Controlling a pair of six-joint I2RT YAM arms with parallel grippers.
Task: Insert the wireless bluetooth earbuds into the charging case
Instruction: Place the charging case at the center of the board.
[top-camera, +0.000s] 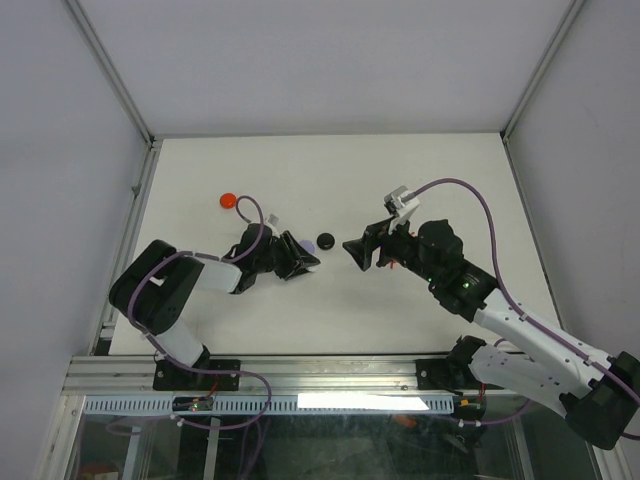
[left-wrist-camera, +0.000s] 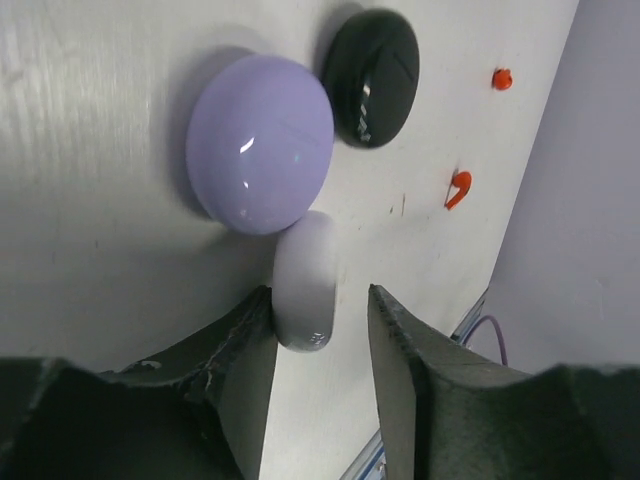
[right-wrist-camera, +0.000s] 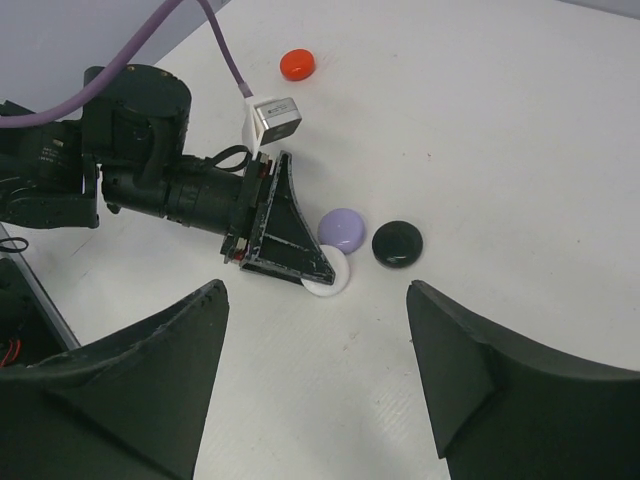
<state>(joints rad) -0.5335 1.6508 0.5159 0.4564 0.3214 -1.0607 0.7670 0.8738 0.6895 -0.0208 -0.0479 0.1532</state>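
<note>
Beside the lavender case (left-wrist-camera: 260, 142) the left pincer (left-wrist-camera: 320, 300) stands parted around the white case (left-wrist-camera: 300, 268), not clamping it; two red earbuds (left-wrist-camera: 458, 188) lie loose well to the lavender case's right, the right pincer (right-wrist-camera: 315, 370) gapes empty, so grasping an earbud probably comes next.

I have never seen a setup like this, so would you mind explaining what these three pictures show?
Two robot arms are bolted at the near edge of a table. One picture looks down from above; the other two come from a camera on each wrist. On the table lie round discs, probably charging cases: a red disc, lavender disc, black disc and white disc, plus two tiny red earbuds. The white disc lies between the open fingers of the left gripper. The right gripper is open and empty. Nothing is held.
</note>
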